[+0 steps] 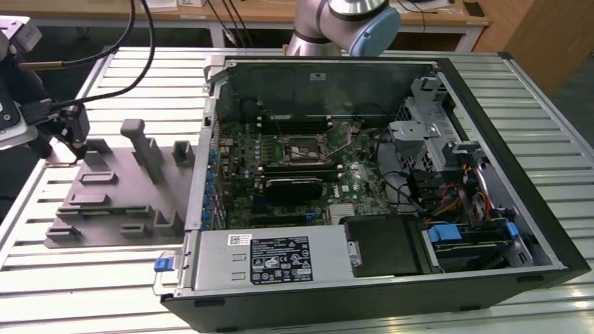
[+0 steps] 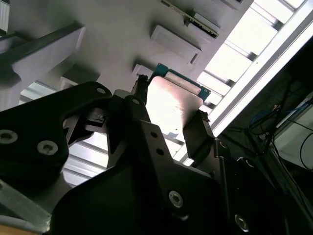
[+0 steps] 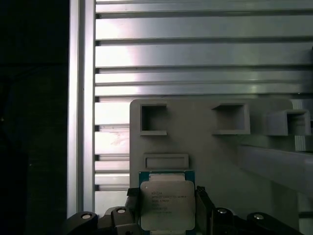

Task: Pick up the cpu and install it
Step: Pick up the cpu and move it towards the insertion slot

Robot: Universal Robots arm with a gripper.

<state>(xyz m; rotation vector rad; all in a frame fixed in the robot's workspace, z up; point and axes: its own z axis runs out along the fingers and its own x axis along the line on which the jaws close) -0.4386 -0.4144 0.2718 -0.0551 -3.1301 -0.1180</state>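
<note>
The end effector clamps the cpu by two opposite edges over the grey fixture tray, at 9 o'clock from the open computer case in the exterior view; light, stiff, probably fragile underneath, so edges suit gripping

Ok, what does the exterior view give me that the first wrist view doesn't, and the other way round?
Exterior view: the open computer case with the metal-framed socket on its motherboard. First wrist view: the cpu up close, silver top facing the camera, with the gripper closed against two opposite edges of it. Shared: the grey fixture tray and the slatted metal table under it.
</note>
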